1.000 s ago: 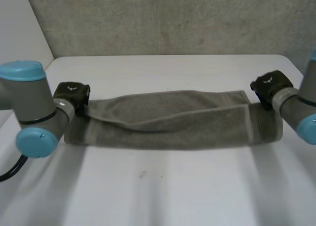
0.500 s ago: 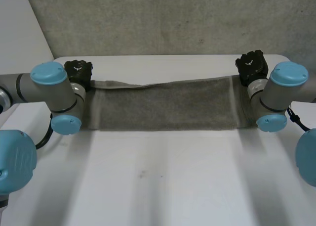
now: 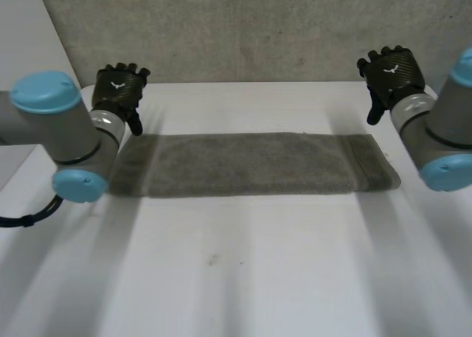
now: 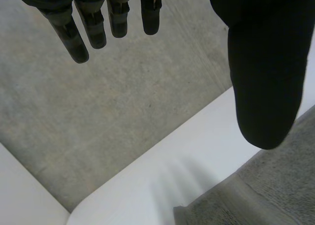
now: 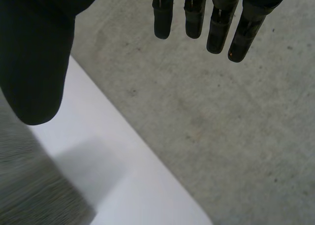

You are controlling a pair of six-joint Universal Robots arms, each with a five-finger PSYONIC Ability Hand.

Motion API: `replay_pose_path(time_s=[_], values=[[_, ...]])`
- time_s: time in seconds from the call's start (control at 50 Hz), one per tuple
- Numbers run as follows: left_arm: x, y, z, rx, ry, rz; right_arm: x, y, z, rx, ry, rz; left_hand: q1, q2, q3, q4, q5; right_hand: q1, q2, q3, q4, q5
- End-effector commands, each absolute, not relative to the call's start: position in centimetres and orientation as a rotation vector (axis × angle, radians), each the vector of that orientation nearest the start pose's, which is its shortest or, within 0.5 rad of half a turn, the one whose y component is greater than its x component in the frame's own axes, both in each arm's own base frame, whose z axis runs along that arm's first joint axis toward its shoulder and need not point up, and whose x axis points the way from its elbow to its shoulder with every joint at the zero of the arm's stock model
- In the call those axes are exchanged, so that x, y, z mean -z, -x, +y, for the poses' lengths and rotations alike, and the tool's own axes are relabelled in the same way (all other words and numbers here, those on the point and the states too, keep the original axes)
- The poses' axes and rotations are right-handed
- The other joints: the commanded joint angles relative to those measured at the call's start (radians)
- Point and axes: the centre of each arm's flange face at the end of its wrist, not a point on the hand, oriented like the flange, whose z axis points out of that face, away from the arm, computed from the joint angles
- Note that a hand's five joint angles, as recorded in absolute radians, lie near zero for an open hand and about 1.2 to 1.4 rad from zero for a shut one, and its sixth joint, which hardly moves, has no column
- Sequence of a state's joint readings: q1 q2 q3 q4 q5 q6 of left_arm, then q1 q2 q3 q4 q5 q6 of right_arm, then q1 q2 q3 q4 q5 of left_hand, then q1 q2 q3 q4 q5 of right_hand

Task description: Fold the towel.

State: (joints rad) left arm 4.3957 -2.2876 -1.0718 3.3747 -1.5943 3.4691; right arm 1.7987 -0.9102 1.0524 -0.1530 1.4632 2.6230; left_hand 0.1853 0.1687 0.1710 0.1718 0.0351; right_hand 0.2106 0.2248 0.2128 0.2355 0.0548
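The grey towel (image 3: 254, 164) lies flat on the white table (image 3: 243, 263) as a long folded strip running from side to side. My left hand (image 3: 118, 90) hovers above the strip's far left end, fingers (image 4: 78, 35) straight and spread, holding nothing. A corner of the towel (image 4: 256, 195) shows below its thumb (image 4: 266, 72). My right hand (image 3: 391, 71) hovers above the far right end, fingers (image 5: 214, 23) straight and apart from the thumb (image 5: 37, 62), empty. The towel's edge (image 5: 34, 185) lies below that thumb.
A rough grey wall (image 3: 251, 27) rises right behind the table's far edge. My left arm (image 3: 59, 138) and right arm (image 3: 442, 138) reach in from the sides over the towel's ends. The table's near half is bare.
Both hands carried the towel's near edge to the far edge, folding it into a narrower strip. They then let go, opened and lifted off the ends.
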Motion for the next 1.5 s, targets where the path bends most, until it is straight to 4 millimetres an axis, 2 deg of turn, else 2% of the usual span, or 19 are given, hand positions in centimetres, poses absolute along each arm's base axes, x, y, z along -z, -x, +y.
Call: replay_pose_path(time_s=[0.02,0.06,0.1,0.22,0.36,0.7,0.74,0.78,0.98,1.08,1.2,1.26,1.3,1.36,1.4,1.42,1.46,1.48,1.5], values=[[-22.2,24.8,-35.0,2.166,-0.673,2.133,-23.0,-20.4,-38.1,2.069,0.935,2.302,-0.011,0.006,0.004,0.003,-0.035,0.023,0.009,0.021,-0.002,0.005],[-22.2,24.8,-35.0,2.165,-0.673,2.133,-22.4,-19.8,-37.7,1.995,0.926,2.356,-0.011,0.006,0.004,0.003,-0.035,0.062,0.048,0.060,0.037,0.043],[-21.6,24.1,-32.6,2.123,-0.685,2.180,-21.7,-19.3,-37.4,1.927,0.921,2.398,-0.011,0.006,0.004,0.003,-0.035,0.071,0.057,0.069,0.046,0.052],[-19.9,23.5,-29.8,2.105,-0.643,2.284,-18.1,-17.8,-37.2,1.734,0.913,2.495,-0.011,0.006,0.004,0.003,-0.035,0.200,0.185,0.198,0.175,0.181],[-19.3,23.2,-29.0,2.128,-0.532,2.397,-14.2,-16.9,-38.7,1.665,0.908,2.488,-0.007,0.010,0.007,0.006,-0.031,0.414,0.400,0.412,0.389,0.395],[-18.5,23.0,-28.6,2.101,-0.503,2.449,-11.5,-16.5,-40.5,1.740,0.899,2.454,-0.011,0.006,0.004,0.003,-0.035,0.608,0.594,0.606,0.583,0.590],[-18.5,23.0,-28.6,2.099,-0.503,2.451,-11.2,-16.5,-40.6,1.735,0.900,2.459,-0.011,0.006,0.004,0.003,-0.035,0.685,0.670,0.683,0.660,0.666],[-18.5,23.0,-28.6,2.099,-0.503,2.451,-10.6,-16.4,-40.9,1.728,0.898,2.468,-0.011,0.006,0.004,0.003,-0.035,1.182,1.168,1.180,1.157,1.164],[-18.5,22.8,-28.6,2.095,-0.497,2.451,-11.6,-14.1,-42.3,1.814,0.853,2.546,-0.011,0.006,0.004,0.003,-0.035,1.186,1.171,1.183,1.161,1.167],[-18.5,22.7,-28.7,2.095,-0.489,2.448,-14.5,-8.3,-44.1,2.010,0.879,2.832,-0.011,0.006,0.004,0.003,-0.035,1.186,1.171,1.183,1.161,1.167],[-18.6,22.7,-28.7,2.096,-0.487,2.446,-16.3,-6.4,-44.6,2.098,1.042,2.885,-0.011,0.006,0.004,0.003,-0.035,1.186,1.171,1.183,1.161,1.167],[-18.5,22.7,-28.6,2.094,-0.485,2.446,-18.3,-6.7,-44.8,2.210,1.005,2.807,-0.011,0.006,0.004,0.003,-0.035,1.186,1.171,1.183,1.161,1.167],[-18.5,22.7,-28.6,2.094,-0.485,2.446,-20.9,-8.6,-44.4,2.329,0.961,2.676,-0.011,0.006,0.004,0.003,-0.035,1.186,1.171,1.183,1.161,1.167],[-18.5,22.7,-28.6,2.094,-0.485,2.446,-21.8,-10.9,-44.0,2.367,0.974,2.578,-0.011,0.006,0.004,0.003,-0.035,1.186,1.171,1.183,1.161,1.167],[-18.4,22.6,-28.6,2.088,-0.483,2.451,-22.7,-16.5,-42.4,2.394,1.082,2.351,-0.011,0.006,0.004,0.003,-0.035,1.186,1.171,1.183,1.161,1.167],[-18.4,22.6,-28.6,2.088,-0.483,2.451,-22.7,-16.5,-42.4,2.394,1.082,2.350,-0.011,0.006,0.004,0.003,-0.035,1.186,1.171,1.183,1.161,1.167],[-18.3,22.6,-28.5,2.084,-0.483,2.454,-23.1,-21.7,-40.2,2.369,1.215,2.133,-0.011,0.006,0.004,0.003,-0.035,1.186,1.171,1.183,1.161,1.167],[-18.3,22.5,-28.5,2.082,-0.484,2.456,-23.1,-21.7,-40.2,2.369,1.215,2.132,-0.011,0.006,0.004,0.003,-0.035,1.186,1.171,1.183,1.161,1.167],[-18.3,22.5,-28.5,2.082,-0.484,2.456,-23.1,-24.2,-38.9,2.343,1.277,2.026,-0.011,0.006,0.004,0.003,-0.035,1.186,1.171,1.183,1.161,1.167]])
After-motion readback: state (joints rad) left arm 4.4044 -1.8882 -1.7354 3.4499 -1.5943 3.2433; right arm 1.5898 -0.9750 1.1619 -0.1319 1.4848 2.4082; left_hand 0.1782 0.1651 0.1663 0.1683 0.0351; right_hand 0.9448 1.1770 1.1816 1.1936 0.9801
